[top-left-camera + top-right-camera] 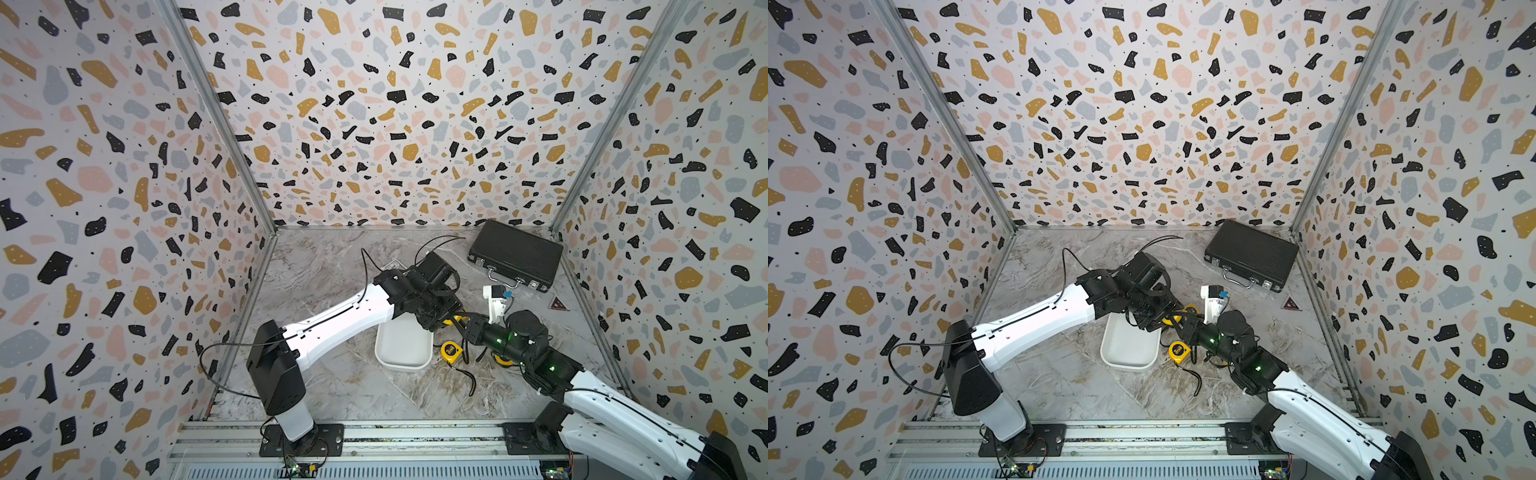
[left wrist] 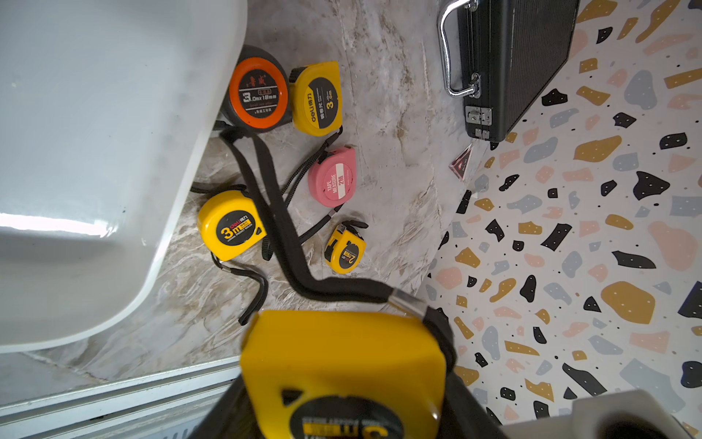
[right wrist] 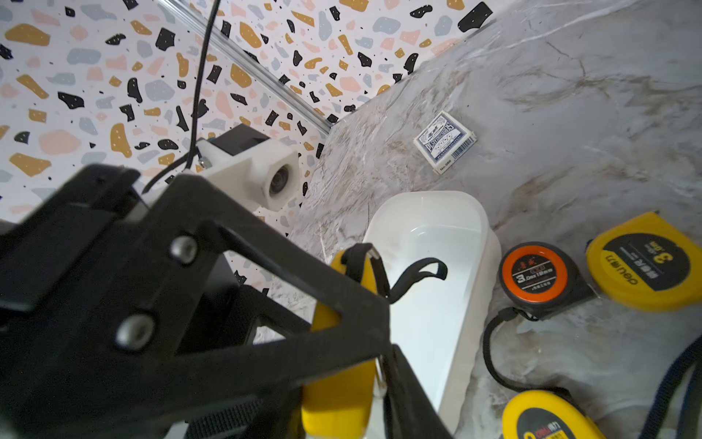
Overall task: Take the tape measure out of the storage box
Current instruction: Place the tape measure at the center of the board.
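Six tape measures (image 2: 258, 93) (image 2: 317, 99) (image 2: 333, 178) (image 2: 231, 226) (image 2: 345, 249) (image 2: 342, 365), one storage box (image 2: 95, 152), one briefcase (image 2: 516, 64), one card pack (image 3: 444, 141).

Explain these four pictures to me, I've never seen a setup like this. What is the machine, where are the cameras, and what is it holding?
It is a robot with two white arms on a marble table, each ending in a pincer. Two pictures look down from above, side by side. The other two come from a camera on each wrist. On the table sit a white storage box, which looks empty where it shows, a black case, a card pack and five loose tape measures. The left pincer is shut on a yellow tape measure, held in the air near the box. The right pincer reaches up to that same one; whether it grips cannot be told.
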